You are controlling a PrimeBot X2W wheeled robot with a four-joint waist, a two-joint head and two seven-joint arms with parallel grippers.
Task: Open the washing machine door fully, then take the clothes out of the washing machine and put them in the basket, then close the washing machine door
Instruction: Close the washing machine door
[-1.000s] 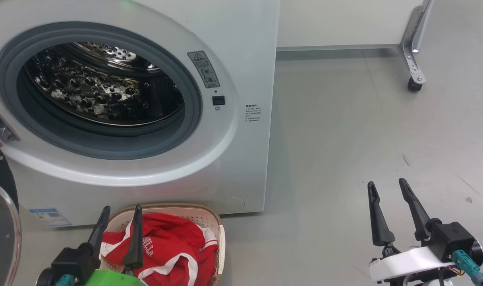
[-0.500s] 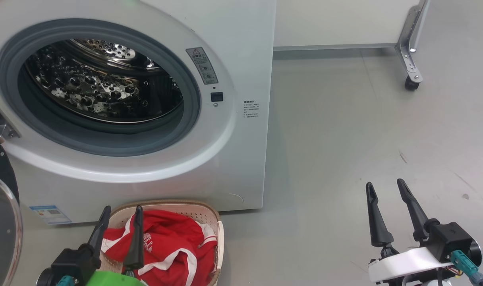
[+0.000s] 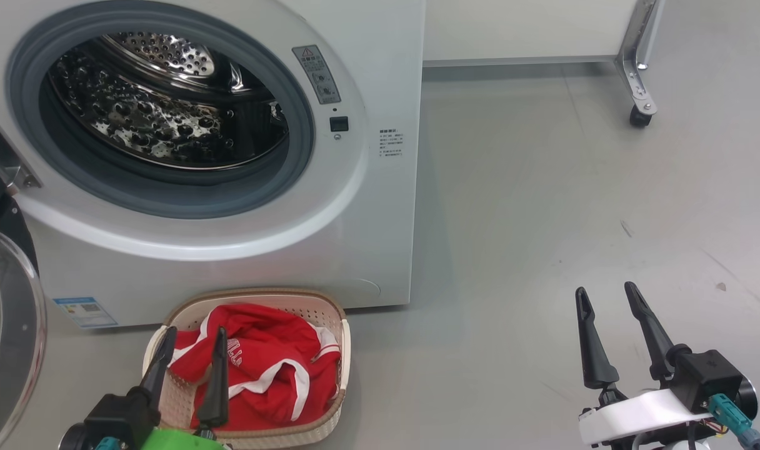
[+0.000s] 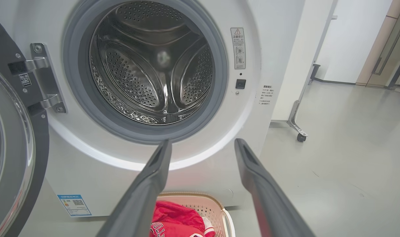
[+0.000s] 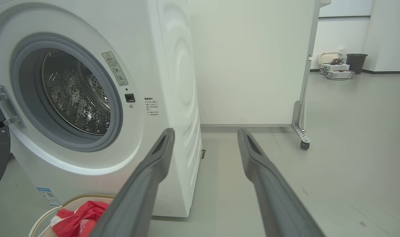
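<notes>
The drum [image 4: 154, 65] of the washing machine [image 3: 230, 269] holds nothing; the clothes [image 3: 261, 369] lie in the basket [image 3: 255, 295] on the floor [image 3: 542, 219], just near of the machine's front. The washing machine door [image 3: 5, 337] stands swung wide at the left on its hinge [image 4: 42, 75]. The left gripper [image 3: 194, 334] hovers over the basket, jaws spread and empty. The right gripper [image 3: 606, 290], likewise spread and empty, hangs at the right. The step left appears to be closing the door. Place a finger behind the door's outer rim, push along the hinge arc clear of the basket, and press until the latch slot [image 3: 339, 124] catches.

The washing machine door [image 3: 5, 337] runs off the frame's left edge. My left tool [image 3: 194, 331] covers part of the clothes [image 3: 267, 375]. The blue sticker [image 3: 85, 311] is too small to read.
</notes>
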